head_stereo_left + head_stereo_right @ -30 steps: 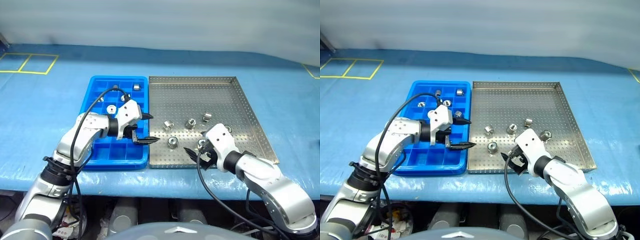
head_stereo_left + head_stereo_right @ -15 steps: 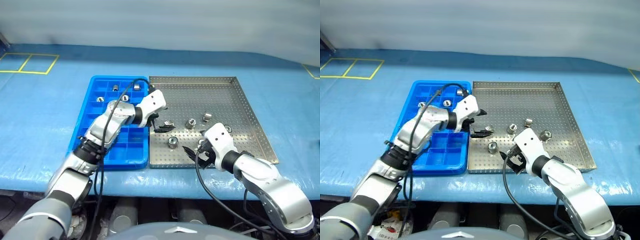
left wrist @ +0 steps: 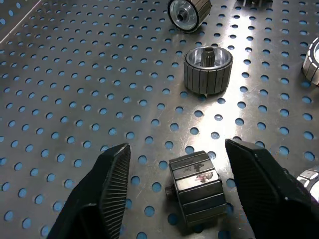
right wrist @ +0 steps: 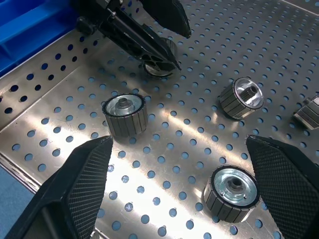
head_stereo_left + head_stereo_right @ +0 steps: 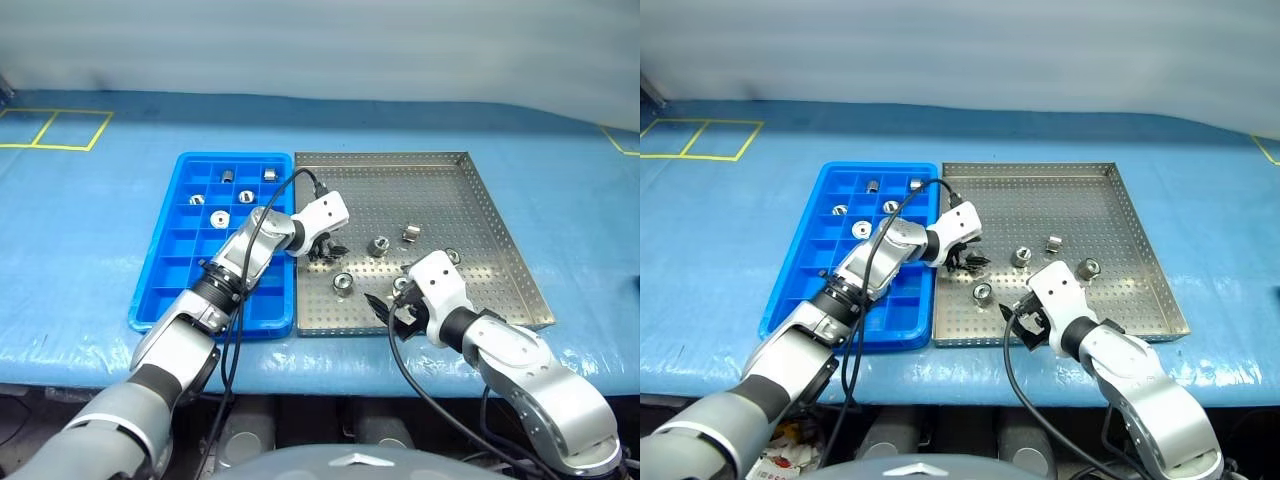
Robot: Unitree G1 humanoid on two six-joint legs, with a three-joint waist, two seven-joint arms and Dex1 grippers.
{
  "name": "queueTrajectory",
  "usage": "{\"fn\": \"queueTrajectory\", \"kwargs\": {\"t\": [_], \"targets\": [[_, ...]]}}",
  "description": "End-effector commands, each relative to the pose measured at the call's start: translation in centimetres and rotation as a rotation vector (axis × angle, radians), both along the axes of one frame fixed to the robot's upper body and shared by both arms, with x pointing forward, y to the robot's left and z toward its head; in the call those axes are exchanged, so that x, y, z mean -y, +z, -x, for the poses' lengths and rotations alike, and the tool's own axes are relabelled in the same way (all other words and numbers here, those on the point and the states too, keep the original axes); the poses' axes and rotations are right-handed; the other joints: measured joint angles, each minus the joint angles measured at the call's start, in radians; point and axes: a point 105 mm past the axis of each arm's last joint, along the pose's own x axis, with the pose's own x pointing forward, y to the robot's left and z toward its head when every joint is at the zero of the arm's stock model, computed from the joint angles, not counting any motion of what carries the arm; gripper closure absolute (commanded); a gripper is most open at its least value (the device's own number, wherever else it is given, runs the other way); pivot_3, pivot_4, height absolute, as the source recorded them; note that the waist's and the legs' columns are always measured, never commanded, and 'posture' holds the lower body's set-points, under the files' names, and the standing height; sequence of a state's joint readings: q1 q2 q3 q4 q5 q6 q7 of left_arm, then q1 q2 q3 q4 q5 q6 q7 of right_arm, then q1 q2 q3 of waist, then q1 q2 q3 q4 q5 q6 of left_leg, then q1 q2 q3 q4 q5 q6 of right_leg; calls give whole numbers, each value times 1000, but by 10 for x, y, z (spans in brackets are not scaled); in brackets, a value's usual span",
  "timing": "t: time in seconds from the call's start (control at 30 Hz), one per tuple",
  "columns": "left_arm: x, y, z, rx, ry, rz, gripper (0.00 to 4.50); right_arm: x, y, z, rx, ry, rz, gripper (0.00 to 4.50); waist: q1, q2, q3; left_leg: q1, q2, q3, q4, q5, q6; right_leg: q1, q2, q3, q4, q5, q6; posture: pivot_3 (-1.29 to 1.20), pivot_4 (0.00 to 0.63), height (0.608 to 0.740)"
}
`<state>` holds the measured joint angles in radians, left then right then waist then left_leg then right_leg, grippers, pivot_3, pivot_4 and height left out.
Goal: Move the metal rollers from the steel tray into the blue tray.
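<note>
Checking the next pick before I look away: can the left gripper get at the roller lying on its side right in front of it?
Probably yes. The left gripper is over the steel tray, jaws apart on either side of that roller. Nothing lies between them, and the nearest other roller sits apart.

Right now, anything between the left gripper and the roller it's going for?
Nothing visible. The roller lies on its side on the steel tray, flanked by the left gripper fingers, with only bare perforated floor around it.

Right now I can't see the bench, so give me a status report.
Left end effector open, straddling a roller on the steel tray. Right end effector open, hovering above another roller. Nothing blocking.
</note>
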<state>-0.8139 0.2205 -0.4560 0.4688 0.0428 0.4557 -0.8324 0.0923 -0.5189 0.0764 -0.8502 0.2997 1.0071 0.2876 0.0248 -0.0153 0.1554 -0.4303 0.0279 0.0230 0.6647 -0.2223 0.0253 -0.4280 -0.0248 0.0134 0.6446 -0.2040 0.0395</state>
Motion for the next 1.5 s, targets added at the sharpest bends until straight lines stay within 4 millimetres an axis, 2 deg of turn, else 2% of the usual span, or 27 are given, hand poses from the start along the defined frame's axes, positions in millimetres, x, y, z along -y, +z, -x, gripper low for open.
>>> {"fn": "queueTrajectory", "kwargs": {"t": [0.03,0.1,0.13,0.33,0.47,0.57,0.67,0.83,1.0,1.17,1.37,1.43,1.5], "targets": [[2,7,0,29,-47,-24,2979,-2,16,-1,74,6,-8,0,-1,0,0,0,0,0,0,0,0,0,0,0,0,0,0,62,150,740],[2,9,2,24,-58,-12,3633,-3,16,-2,75,8,-10,0,-2,0,0,0,0,0,0,0,0,0,0,0,0,0,0,71,150,740],[1,12,2,27,-55,-1,3758,-3,16,-2,76,10,-10,0,-2,0,0,0,0,0,0,0,0,0,0,0,0,0,0,71,150,740],[-8,59,-16,112,131,252,3756,-5,17,-4,80,20,-10,0,-1,0,0,0,0,-1,0,0,0,0,0,0,0,0,0,82,150,740],[-37,101,-25,219,324,463,3756,-11,18,-7,81,46,-15,0,1,0,0,0,0,-1,0,0,0,0,0,1,0,3,5,114,150,740],[-60,119,-23,313,424,540,3756,-16,18,-8,82,67,-19,0,1,0,0,0,0,-1,0,0,0,0,0,1,0,4,6,114,150,740],[-99,128,-17,465,583,531,3756,-23,19,-14,89,85,-27,0,4,0,0,1,0,-1,0,0,0,0,0,1,0,4,7,138,150,740],[-152,119,4,568,837,491,3756,-39,20,-18,92,151,-39,0,19,0,0,1,0,-1,0,0,0,1,-1,1,0,5,7,205,150,740],[-182,96,18,566,1001,410,3756,-46,19,-24,99,191,-33,0,51,0,0,1,0,-2,1,0,0,1,-1,0,0,4,6,264,150,740],[-192,69,26,502,1081,370,3756,-52,20,-27,102,223,-32,0,77,-1,0,1,0,-2,1,1,1,2,-1,0,-1,3,3,280,150,740],[-199,47,21,433,1121,347,3756,-53,20,-28,108,222,-34,0,88,-1,0,1,0,-2,1,1,1,2,-2,-1,-1,3,3,260,150,740],[-199,38,19,395,1130,342,3042,-51,21,-28,111,208,-37,0,88,-1,0,0,0,-2,1,1,1,2,-2,-1,-1,3,3,260,150,740],[-200,31,17,375,1132,315,2523,-49,21,-27,113,191,-36,0,86,-1,0,0,0,-2,1,1,1,1,-2,-1,-1,3,2,246,150,740]]}}
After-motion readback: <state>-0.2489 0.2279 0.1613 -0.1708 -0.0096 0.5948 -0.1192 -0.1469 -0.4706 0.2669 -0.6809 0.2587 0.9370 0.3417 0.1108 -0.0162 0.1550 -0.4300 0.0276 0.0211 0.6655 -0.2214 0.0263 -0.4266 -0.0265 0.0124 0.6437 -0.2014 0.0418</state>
